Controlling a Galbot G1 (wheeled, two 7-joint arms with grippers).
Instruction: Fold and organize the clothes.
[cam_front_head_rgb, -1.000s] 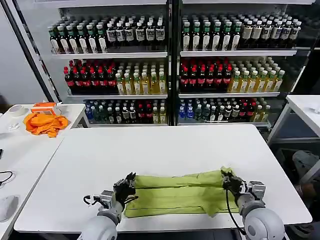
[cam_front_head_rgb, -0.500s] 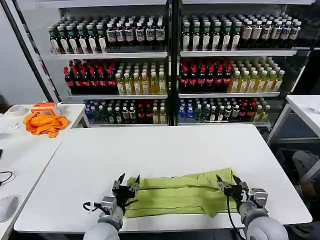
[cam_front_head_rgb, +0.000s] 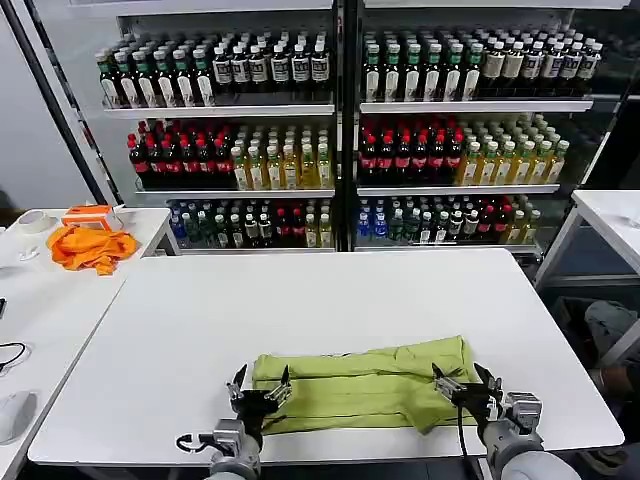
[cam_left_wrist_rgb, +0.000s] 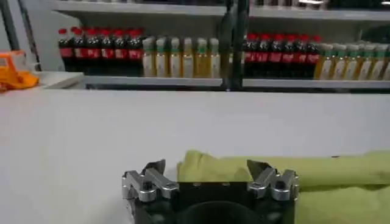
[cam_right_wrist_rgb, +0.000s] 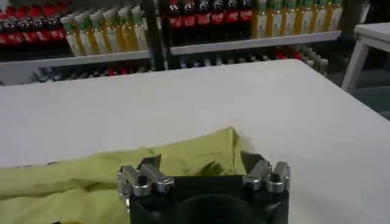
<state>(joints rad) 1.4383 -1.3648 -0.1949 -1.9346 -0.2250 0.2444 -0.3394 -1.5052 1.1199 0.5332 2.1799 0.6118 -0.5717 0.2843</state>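
Note:
The lime-green T-shirt (cam_front_head_rgb: 360, 385) lies folded into a long flat strip near the front edge of the white table (cam_front_head_rgb: 320, 300). My left gripper (cam_front_head_rgb: 258, 385) is open at the strip's left end, nothing between its fingers. My right gripper (cam_front_head_rgb: 462, 386) is open at the strip's right end, also empty. In the left wrist view the open left gripper (cam_left_wrist_rgb: 207, 169) sits just short of the shirt's (cam_left_wrist_rgb: 304, 176) rolled edge. The right wrist view has the open right gripper (cam_right_wrist_rgb: 201, 163) just in front of the shirt's (cam_right_wrist_rgb: 91, 176) corner.
A bright orange cloth (cam_front_head_rgb: 90, 247) lies on the side table (cam_front_head_rgb: 40, 300) at the left. Shelves of bottles (cam_front_head_rgb: 340, 130) stand behind the table. Another white table (cam_front_head_rgb: 610, 215) is at the far right.
Both grippers opened, released the shirt ends and drew back toward the table's front edge. The shirt now lies flat, its far edge in about the same place.

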